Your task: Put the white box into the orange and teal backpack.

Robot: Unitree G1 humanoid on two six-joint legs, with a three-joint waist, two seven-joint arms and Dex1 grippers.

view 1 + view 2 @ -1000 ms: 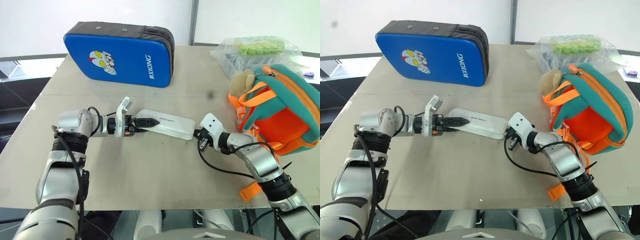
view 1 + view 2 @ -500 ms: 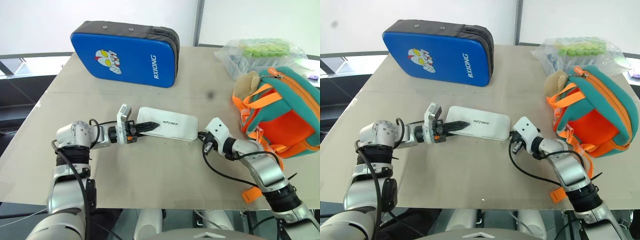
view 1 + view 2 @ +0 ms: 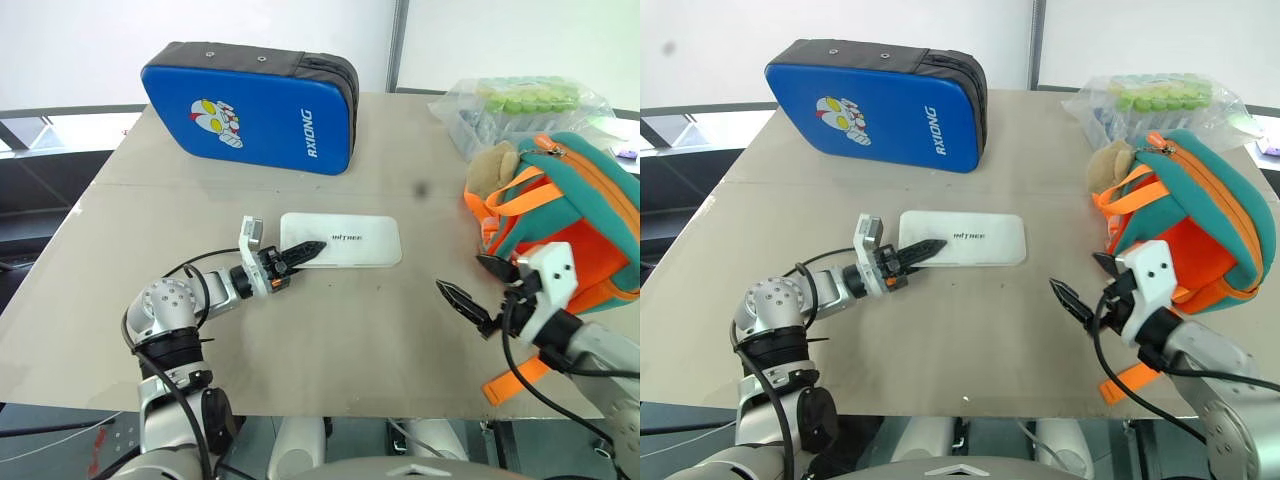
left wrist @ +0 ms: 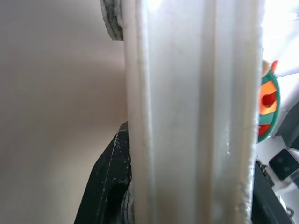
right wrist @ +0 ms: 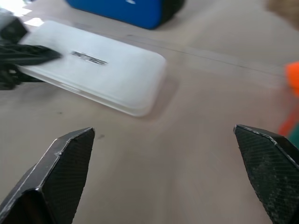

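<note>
— Carrying everything: a tan table [image 3: 330, 330], seam running across.
— Standing at the far end: a blue padded case [image 3: 250, 105].
— Resting mid-table: the white box [image 3: 345, 240].
— Sitting at the far right corner: a clear bag of green items [image 3: 520, 105], with the orange and teal backpack [image 3: 570, 225] slumping just in front.

A beige table [image 3: 300, 330] holds a large blue padded case [image 3: 245, 108] standing on its side near its far edge, with a cartoon figure and white lettering on the front and a dark grey zipped side. At the far right corner sits a clear plastic bag [image 3: 520, 110] of green items.
</note>
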